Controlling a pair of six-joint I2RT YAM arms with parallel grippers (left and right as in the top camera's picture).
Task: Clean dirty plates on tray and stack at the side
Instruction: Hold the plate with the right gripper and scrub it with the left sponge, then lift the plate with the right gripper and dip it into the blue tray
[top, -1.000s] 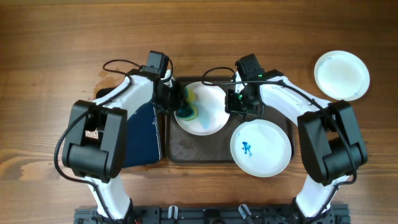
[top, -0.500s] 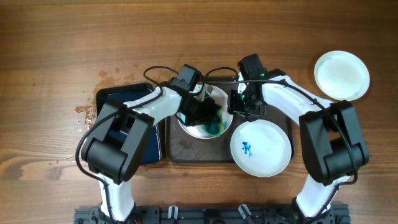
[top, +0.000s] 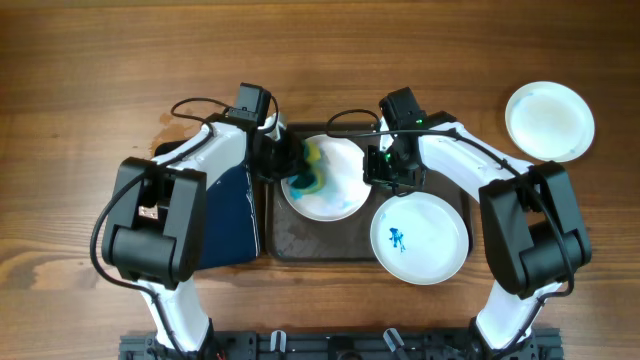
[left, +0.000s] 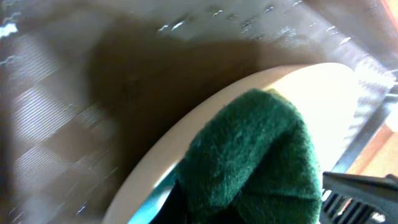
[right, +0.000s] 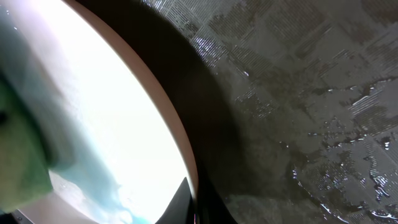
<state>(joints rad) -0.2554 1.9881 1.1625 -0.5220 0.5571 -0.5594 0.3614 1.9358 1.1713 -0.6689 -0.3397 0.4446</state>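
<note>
Left gripper (top: 292, 165): jaws clamped on green sponge (top: 305, 172), pressing wet plate (top: 335, 195).
Right gripper (top: 381, 165): jaws pinch that plate's right rim.
Plate location: tray (top: 300, 242), far-centre.
Advice: hold rim steady; sweep blue-green film fully.

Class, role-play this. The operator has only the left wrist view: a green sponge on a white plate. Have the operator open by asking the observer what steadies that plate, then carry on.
Operator: My sponge is on the scrubbed plate. What steadies it?
Observer: The right tool grips its right rim.
Operator: Are any plates left to clean?
Observer: One smeared plate, with a blue mark left of its centre, lies partly over the right end of the tray.
Operator: Any finished?
Observer: One plain plate sits alone on the table, far right, off the tray.
</note>
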